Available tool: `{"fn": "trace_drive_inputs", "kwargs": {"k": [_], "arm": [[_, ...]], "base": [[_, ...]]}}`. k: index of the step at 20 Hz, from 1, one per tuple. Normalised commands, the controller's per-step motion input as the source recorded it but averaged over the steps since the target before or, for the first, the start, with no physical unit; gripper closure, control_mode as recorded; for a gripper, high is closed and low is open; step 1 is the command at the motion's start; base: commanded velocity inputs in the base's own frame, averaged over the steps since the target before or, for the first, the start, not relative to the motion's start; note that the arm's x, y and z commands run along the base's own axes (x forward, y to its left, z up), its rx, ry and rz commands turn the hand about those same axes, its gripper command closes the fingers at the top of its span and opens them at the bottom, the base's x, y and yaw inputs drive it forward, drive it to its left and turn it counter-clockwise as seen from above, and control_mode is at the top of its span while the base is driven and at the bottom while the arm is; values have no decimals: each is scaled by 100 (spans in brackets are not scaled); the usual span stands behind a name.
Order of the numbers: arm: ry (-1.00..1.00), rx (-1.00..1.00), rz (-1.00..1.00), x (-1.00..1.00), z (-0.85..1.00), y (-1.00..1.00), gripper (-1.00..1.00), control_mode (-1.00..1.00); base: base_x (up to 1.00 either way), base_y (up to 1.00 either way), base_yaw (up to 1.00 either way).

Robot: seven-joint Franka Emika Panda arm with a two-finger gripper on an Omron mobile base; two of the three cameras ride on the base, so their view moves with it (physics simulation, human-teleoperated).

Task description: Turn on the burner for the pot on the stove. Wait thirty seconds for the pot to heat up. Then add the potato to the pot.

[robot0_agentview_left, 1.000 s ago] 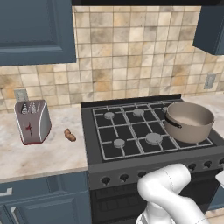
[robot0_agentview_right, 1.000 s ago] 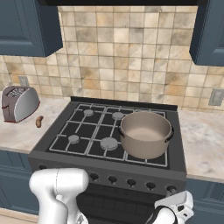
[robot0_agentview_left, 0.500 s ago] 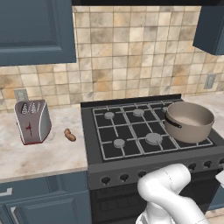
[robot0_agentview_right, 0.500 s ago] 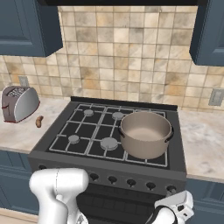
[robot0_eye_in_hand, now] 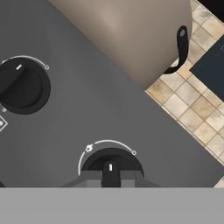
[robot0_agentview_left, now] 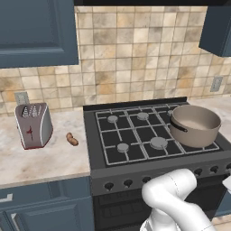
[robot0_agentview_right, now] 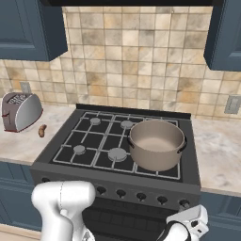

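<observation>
The robot's gripper [robot0_eye_in_hand: 111, 178], jaws clenched on a front knob [robot0_eye_in_hand: 111, 166] of the stove [robot0_agentview_left: 135, 135], appeared mid-way through lighting the burner under the pot [robot0_agentview_left: 195, 125]. The potato [robot0_agentview_left: 71, 139] lay on the tabletop [robot0_agentview_left: 40, 158] beside the toaster [robot0_agentview_left: 32, 125]; waiting for the pot to heat seemingly came next.

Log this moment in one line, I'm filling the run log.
phase: burner knob | hand: shut on knob | pot: on stove | potato: on counter

Beige tiled wall [robot0_agentview_left: 135, 58] at 12 o'clock; blue upper cabinets [robot0_agentview_left: 36, 31] at 10 and 2; marbled counter [robot0_agentview_left: 40, 158] at 9, blue drawers [robot0_agentview_left: 45, 207] below.
</observation>
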Motion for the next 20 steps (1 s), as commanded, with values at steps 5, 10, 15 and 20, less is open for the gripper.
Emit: {"fn": "trace_drive_inputs", "kwargs": {"k": [5,10,15,20], "arm": [[0,0,0,0,0,0,100,-100],[0,0,0,0,0,0,100,-100],[0,0,0,0,0,0,100,-100],[0,0,0,0,0,0,100,-100]], "base": [[0,0,0],[0,0,0],[0,0,0],[0,0,0]]}}
